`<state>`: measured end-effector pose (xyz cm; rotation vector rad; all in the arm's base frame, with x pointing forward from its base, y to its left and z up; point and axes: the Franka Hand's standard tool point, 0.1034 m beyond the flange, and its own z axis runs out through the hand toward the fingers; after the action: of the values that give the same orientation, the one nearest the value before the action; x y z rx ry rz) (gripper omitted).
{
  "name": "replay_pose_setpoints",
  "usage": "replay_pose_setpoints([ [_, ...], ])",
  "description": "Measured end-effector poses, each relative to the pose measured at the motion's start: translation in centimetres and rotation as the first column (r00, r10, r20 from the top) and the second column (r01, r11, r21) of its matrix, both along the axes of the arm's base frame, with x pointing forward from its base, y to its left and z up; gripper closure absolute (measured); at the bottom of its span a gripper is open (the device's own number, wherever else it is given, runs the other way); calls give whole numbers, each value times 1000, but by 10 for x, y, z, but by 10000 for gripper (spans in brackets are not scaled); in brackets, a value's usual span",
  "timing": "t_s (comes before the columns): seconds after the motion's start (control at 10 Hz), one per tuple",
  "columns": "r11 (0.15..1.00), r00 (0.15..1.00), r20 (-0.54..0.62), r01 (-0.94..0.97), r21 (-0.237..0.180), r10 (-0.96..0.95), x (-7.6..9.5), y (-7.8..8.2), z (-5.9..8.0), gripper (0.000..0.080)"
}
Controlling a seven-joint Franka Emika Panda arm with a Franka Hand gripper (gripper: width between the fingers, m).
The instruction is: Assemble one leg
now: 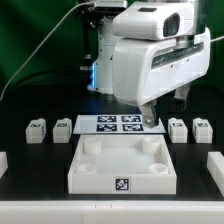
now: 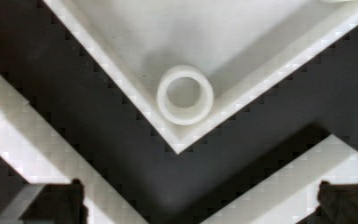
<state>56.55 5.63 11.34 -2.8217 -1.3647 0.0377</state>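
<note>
The panel reads as smooth matt white plastic, the leg behind it looks the same stuff; table under the panel is dull matt black, arm shell above the panel shines glossy white

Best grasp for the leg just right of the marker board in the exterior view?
Likely from above, pinching the leg across its short sides: small block, standing free of the next leg, so there is room either side.
</note>
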Motion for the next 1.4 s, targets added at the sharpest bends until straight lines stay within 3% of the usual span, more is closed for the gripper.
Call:
replay_pose_setpoints([
  [0.5,999,999,-1,-39,1,39,0,0,0,150],
  [0.6,992,992,5,-123,3,123,-3,-1,-1,150],
  [0.9,879,879,11,-476,7,476,-52,-16,-15,150],
  [1.0,824,824,7,-566,14,566,-75,-28,-28,150],
  [1.2,733,733,7,-680,29,680,-103,-44,-50,150],
  [1.4,750,751,5,-660,45,660,-124,-55,-76,150],
])
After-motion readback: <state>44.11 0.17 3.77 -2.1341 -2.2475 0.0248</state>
